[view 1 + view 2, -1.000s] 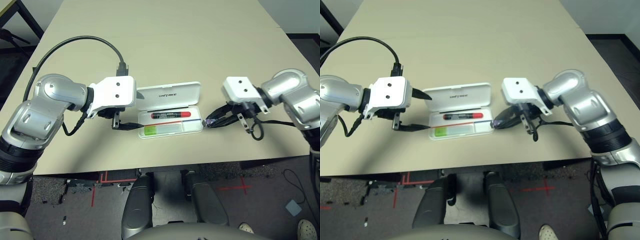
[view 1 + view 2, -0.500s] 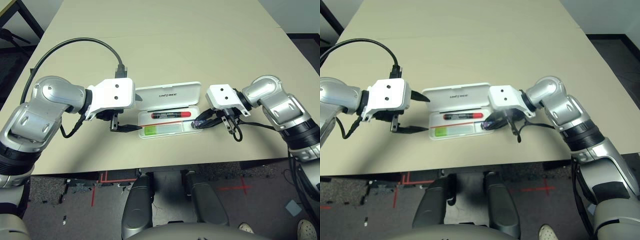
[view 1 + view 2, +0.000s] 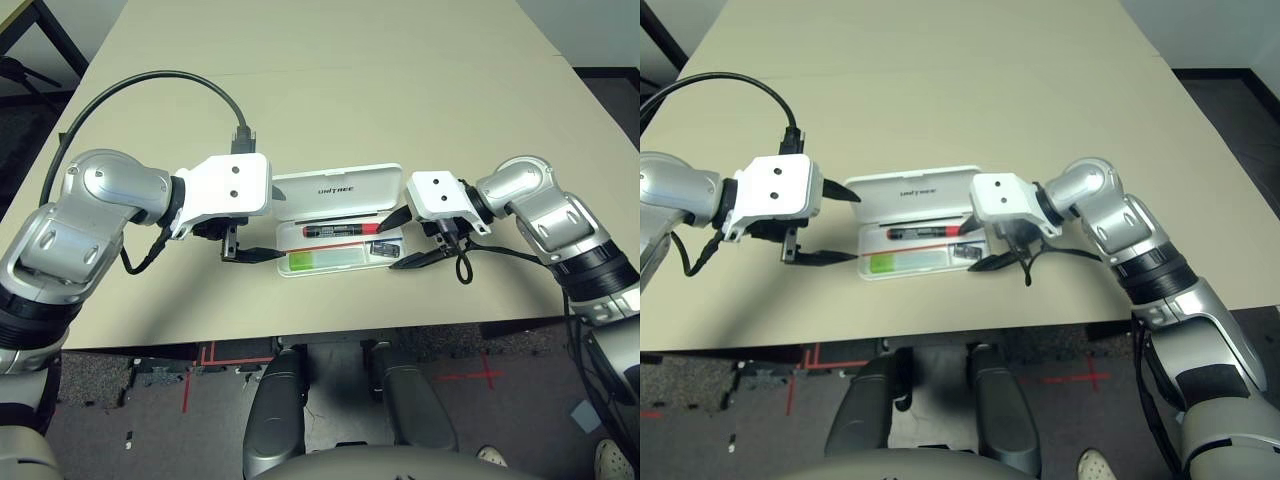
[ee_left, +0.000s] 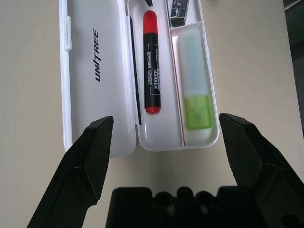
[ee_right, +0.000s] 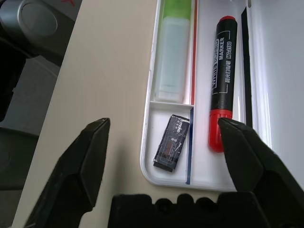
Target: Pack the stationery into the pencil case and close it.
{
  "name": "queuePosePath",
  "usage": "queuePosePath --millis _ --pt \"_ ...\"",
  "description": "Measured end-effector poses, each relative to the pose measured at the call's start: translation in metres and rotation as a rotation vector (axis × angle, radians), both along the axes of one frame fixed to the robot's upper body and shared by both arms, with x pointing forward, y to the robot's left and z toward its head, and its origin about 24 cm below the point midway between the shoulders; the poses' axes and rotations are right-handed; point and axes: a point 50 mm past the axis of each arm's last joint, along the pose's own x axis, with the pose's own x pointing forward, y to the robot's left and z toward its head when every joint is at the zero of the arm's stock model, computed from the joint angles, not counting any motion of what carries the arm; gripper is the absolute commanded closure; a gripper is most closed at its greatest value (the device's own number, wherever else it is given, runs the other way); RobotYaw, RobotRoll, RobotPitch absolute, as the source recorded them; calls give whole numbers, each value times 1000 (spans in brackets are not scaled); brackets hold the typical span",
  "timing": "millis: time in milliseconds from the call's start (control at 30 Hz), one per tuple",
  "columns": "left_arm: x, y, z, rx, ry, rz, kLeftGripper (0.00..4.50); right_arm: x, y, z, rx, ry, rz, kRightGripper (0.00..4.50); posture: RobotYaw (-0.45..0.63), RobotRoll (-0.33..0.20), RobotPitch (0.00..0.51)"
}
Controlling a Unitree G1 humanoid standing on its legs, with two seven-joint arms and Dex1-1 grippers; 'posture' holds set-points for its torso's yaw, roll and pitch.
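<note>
Right gripper (image 5: 161,156) open, block (image 5: 172,141) in case (image 5: 164,178)

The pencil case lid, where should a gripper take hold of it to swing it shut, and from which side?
Grip or hook the lid's far long edge, the one away from the hinge. The lid lies flat and open behind the tray, so come from the far side, probably with the open left gripper, pulling it over toward the robot.

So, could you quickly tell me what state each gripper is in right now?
Left gripper: open, holding nothing, at the pencil case's left end.
Right gripper: open, empty, at its right end.
</note>
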Motion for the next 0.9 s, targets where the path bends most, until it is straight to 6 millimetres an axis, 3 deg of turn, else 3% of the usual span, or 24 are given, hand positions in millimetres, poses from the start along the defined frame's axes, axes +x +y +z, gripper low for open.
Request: queuePosePath --millis 200,367,500,667,867,900 --pt "2 2 -1 -3 6 13 0 2 -16 20 91 6 -74 57 34 0 205" --pt "6 15 -4 -2 25 66 0 -7 -55 49 134 45 -176 57 21 0 200" --pt "9 23 -3 -9 14 94 0 -15 -71 62 164 83 -235 57 7 0 196" --pt "13 33 -11 -9 31 129 0 -27 -96 69 118 130 -321 57 -12 0 192" --pt "27 53 -19 6 17 233 0 -34 -103 63 90 175 -342 57 -26 0 193" --pt "30 55 -20 1 16 251 178 -34 -103 62 89 176 -345 15 -29 0 194"
